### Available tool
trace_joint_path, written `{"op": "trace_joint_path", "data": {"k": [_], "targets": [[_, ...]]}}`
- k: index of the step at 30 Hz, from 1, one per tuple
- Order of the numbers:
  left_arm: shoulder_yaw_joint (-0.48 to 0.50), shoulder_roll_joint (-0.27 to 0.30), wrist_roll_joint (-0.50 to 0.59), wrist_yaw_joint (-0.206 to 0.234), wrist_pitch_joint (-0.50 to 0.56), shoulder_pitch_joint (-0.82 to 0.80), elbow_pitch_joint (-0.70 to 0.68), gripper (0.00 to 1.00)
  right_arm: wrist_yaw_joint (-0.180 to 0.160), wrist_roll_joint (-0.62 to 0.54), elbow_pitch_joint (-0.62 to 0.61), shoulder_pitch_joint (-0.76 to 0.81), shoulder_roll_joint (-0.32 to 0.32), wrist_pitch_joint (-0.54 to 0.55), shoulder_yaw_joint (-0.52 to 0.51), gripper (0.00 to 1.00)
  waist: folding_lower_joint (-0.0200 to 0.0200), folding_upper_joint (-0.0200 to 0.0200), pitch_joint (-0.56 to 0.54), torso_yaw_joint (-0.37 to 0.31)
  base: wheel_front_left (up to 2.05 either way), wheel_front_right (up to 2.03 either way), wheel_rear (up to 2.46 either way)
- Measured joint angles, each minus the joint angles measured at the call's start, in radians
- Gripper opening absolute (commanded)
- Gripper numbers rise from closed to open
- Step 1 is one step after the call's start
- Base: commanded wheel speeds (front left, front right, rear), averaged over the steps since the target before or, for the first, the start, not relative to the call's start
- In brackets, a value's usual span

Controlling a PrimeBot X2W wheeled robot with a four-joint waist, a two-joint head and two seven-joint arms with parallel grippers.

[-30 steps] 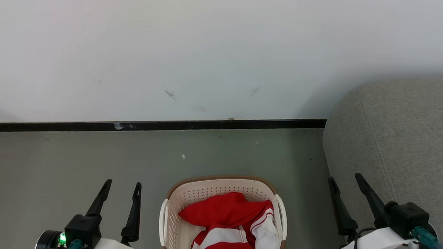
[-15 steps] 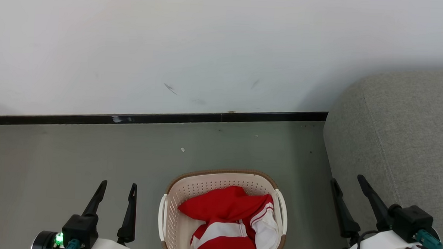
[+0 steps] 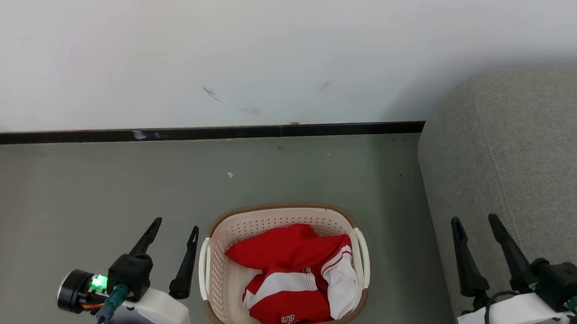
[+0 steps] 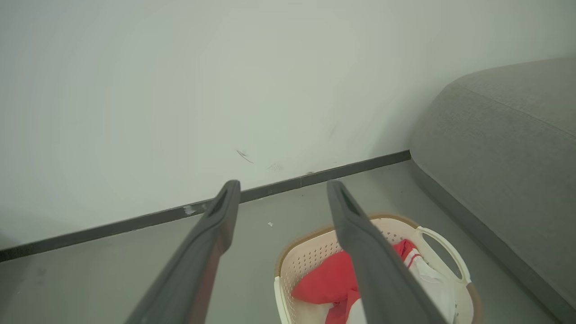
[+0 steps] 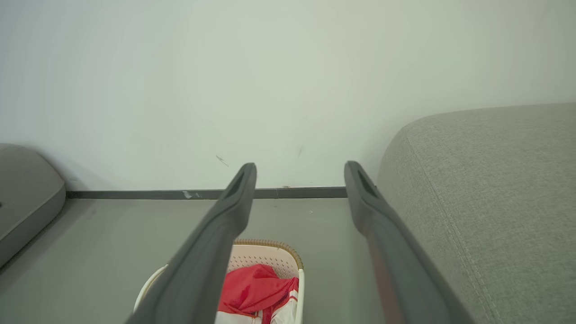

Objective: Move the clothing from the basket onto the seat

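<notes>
Clothing (image 3: 288, 279) of red cloth with white panels lies bunched in the oval cream plastic basket (image 3: 222, 281) with holes, on the grey floor (image 3: 97, 183) just left of the big grey-green cloth seat (image 3: 522, 157), with the left gripper (image 3: 176, 224) and right gripper (image 3: 474, 218) on either side, jaws wide and holding nothing.

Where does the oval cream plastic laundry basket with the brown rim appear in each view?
Head view: cream basket bottom centre.
Left wrist view: cream basket bottom edge, right of centre.
Right wrist view: cream basket bottom edge, left of centre.
Shared landmark: the black skirting strip.
</notes>
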Motion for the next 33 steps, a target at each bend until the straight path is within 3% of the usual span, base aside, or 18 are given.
{"op": "trace_joint_path", "data": {"k": [18,33], "targets": [[-0.131,-0.020,0.069,-0.086,0.048,-0.184,0.188,1.00,0.000,0.001,-0.098,-0.014,0.001,0.000,-0.037,1.00,0.0000,0.0000,0.147,-0.057,0.00,0.00,0.00],[-0.166,0.005,0.131,-0.105,0.097,-0.341,0.348,1.00,0.000,0.040,-0.155,-0.150,0.001,-0.007,-0.047,1.00,-0.0001,0.0000,0.319,-0.126,0.00,0.00,0.00]]}}
